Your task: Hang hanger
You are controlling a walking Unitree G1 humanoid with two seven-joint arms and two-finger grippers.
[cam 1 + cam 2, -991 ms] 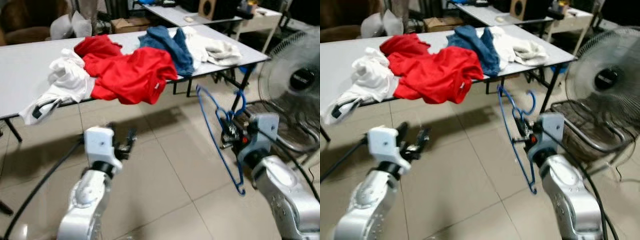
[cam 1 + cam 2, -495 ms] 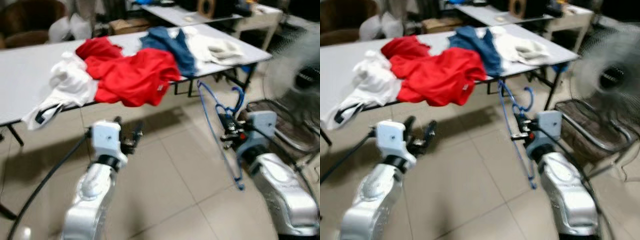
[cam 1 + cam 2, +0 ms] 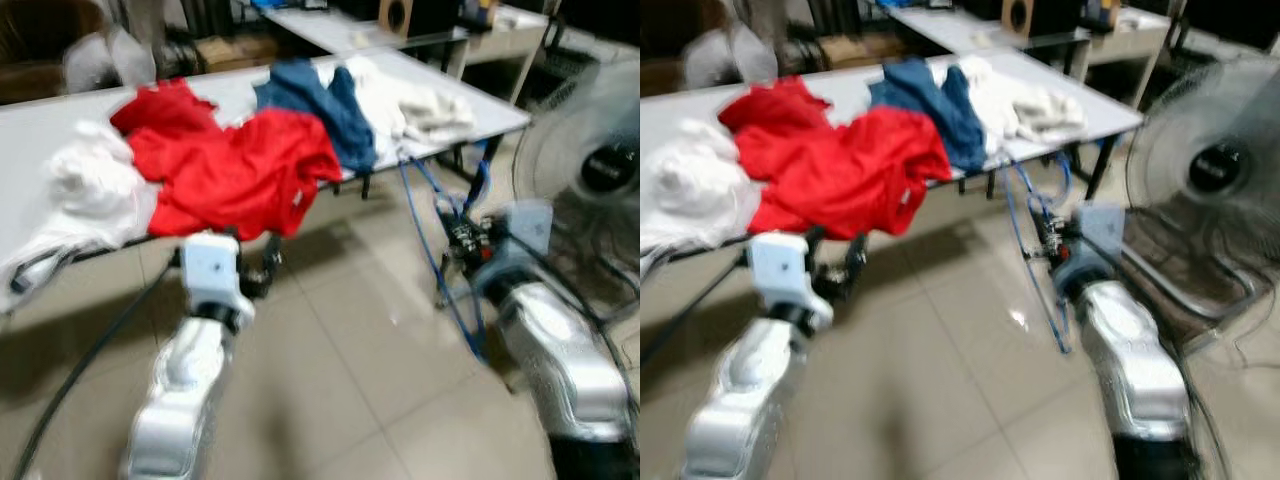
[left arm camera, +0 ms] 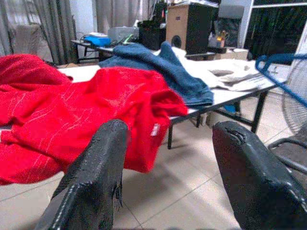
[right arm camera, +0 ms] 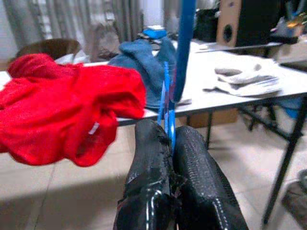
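Observation:
A thin blue wire hanger (image 3: 428, 232) hangs upright in front of the table's right end, its hook at the top. My right gripper (image 3: 462, 237) is shut on the hanger's wire, which stands pinched between the two black fingers (image 5: 192, 143) in the right wrist view, with the blue hanger (image 5: 184, 48) rising above them. My left gripper (image 3: 258, 262) is held out low before the table. It is open with nothing between its fingers (image 4: 103, 158), and it faces a red garment (image 4: 72, 110).
A long white table (image 3: 30, 140) carries a red garment (image 3: 235, 165), a blue one (image 3: 320, 100) and white clothes (image 3: 85, 185). A standing fan (image 3: 600, 170) is at the right. A second table with a speaker (image 3: 395, 15) stands behind. Tiled floor lies in front.
The whole picture has shifted and blurred: the camera has moved closer to the table. The right gripper still holds the hanger, and the left stays open.

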